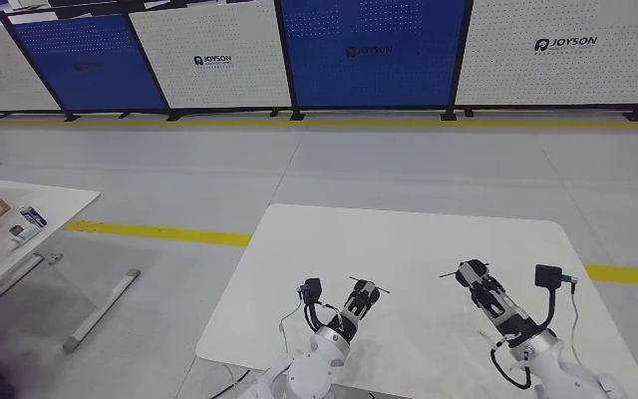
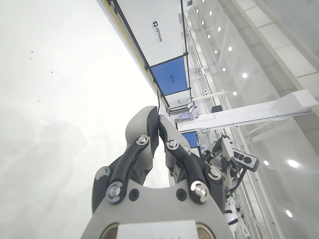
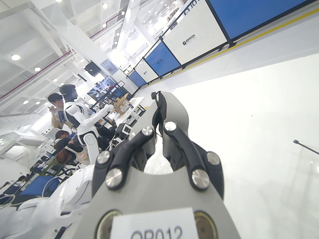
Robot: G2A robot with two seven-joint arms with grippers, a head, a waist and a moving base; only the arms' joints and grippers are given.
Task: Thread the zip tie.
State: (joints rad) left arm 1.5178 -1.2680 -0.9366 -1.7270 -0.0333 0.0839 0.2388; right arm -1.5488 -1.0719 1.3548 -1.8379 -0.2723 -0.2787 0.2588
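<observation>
The left pincer is pinched shut on a thin black zip tie. The strip crosses its fingertips and juts out sideways, with the longer free part on the side facing the other arm. The right pincer is closed too, on the other black end, which sticks out from its tips back toward the left pincer. The two free ends therefore face each other across a bare stretch of table, apart and not touching. Each lies with its long axis roughly along the line joining the pincers, but they tilt against one another rather than lying true. Nothing visible links them, so I cannot tell whether this is one looped tie or two pieces, and which end carries the head is too small to make out. Both pincers sit over the near part of the table, about equally close to the gap. The next move likely turns on that gap — closing it is the easy part. The harder part is probably turning one wrist until the tail's axis points straight into the slot, since a strip this thin may flex or skid past.
</observation>
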